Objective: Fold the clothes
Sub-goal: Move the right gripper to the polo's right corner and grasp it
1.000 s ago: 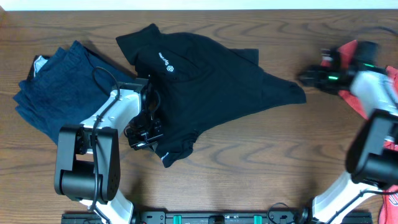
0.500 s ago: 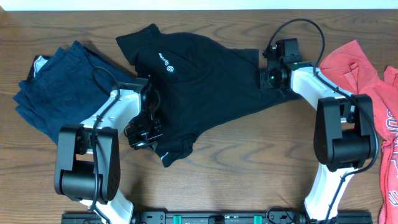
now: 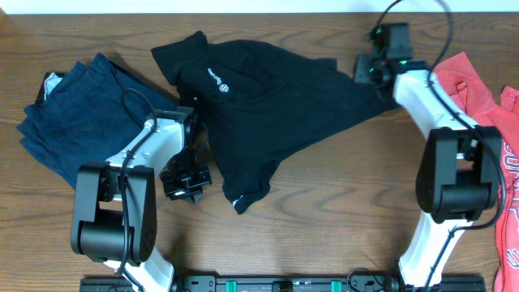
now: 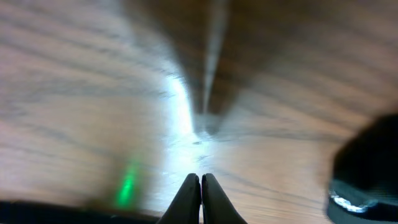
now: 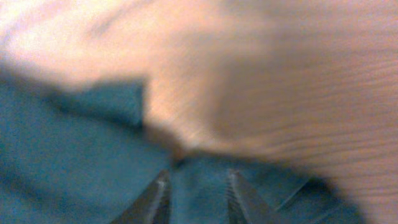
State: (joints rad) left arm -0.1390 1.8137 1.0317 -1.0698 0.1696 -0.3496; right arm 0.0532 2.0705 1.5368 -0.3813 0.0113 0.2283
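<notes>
While the black T-shirt (image 3: 268,105) lies rumpled on the bench (image 3: 340,203), folding seems barely begun. The left fingers (image 4: 190,196) press together, empty; right fingers (image 5: 157,198) spread over fabric.

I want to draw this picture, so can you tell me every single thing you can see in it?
black T-shirt: one, black with a small white logo, lying crumpled in the middle of the table
navy garment: one, dark blue, bunched up at the left of the table
red clothing: at least one piece, red, at the right edge, partly cut off
wooden table: one, brown, under everything
left arm: one, white and black, at the left
left gripper: one, black, fingers shut, over bare wood beside the T-shirt's bottom hem
right arm: one, white and black, at the right
right gripper: one, fingers open, over the T-shirt's right edge
</notes>
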